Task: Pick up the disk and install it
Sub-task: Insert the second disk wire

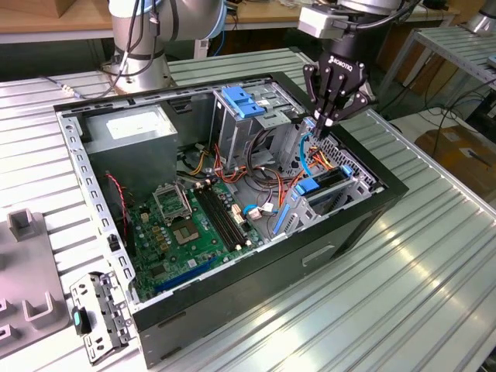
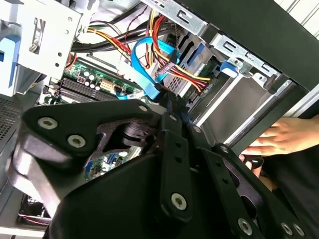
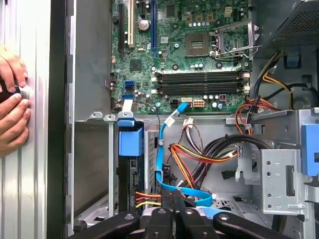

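The disk (image 1: 327,183) stands on edge in the drive bay at the open computer case's corner, on the exterior view's right, with blue rails on it. In the first wrist view the disk (image 3: 132,172) shows as a dark slab under a blue tab, with red, yellow and orange wires plugged into its end. My gripper (image 1: 319,124) reaches down into the case just beside that bay, shut, with a light blue flat cable between its fingers. In both wrist views the gripper (image 3: 173,197) (image 2: 169,102) has its tip closed on the light blue flat cable (image 3: 160,149) that loops next to the disk.
A grey power-supply box (image 1: 136,128) and a metal drive cage with a blue latch (image 1: 244,102) fill the case's back. The motherboard (image 1: 194,225) lies on its floor. A person's hand (image 3: 11,99) (image 2: 281,137) is beside the case. Grey fixtures (image 1: 31,302) lie on the table.
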Controlling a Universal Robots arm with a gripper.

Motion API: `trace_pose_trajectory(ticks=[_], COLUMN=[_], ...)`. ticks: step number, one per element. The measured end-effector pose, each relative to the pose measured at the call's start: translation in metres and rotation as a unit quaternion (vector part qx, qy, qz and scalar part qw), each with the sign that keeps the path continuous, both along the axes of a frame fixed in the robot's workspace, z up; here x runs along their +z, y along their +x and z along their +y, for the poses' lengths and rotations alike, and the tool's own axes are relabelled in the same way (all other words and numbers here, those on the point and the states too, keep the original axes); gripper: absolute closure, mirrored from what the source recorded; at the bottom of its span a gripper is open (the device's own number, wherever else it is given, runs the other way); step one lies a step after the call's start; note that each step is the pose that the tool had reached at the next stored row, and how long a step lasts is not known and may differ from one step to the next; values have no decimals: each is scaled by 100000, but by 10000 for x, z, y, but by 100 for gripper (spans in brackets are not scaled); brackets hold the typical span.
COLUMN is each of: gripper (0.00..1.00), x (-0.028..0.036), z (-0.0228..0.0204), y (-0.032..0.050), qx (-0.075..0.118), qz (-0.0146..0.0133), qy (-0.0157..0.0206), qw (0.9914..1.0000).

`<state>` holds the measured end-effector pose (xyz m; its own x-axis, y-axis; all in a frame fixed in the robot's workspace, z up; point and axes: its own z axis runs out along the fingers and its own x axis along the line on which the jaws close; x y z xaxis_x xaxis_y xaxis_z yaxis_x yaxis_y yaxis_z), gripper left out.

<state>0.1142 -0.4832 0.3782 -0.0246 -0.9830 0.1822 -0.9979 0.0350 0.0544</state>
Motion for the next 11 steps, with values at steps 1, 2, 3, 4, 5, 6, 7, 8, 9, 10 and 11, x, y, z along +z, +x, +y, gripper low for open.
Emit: trace_pose_trajectory(ticks=[1,2,3,4,5,6,7,8,9,10,11], gripper=[89,89,89,89,89,89,89,89,89,89,89], x=[-5,-10,-15,-19,-22,-24,-25,-26,-27,-27,-26], z=[0,0,0,0,0,1,7,9,10,11,11], y=[0,0,0,0,0,0,0,0,0,0,0], qx=[0,0,-1,0,1,0,-1,-1,0,-2,0], qz=[2,2,0,0,2,1,-1,3,2,1,1], qy=[-84,-167,-249,-323,-427,-611,-1068,-1249,-1369,-1474,-1485], qw=[100000,100000,100000,99999,99999,99998,99994,99992,99991,99989,99989])
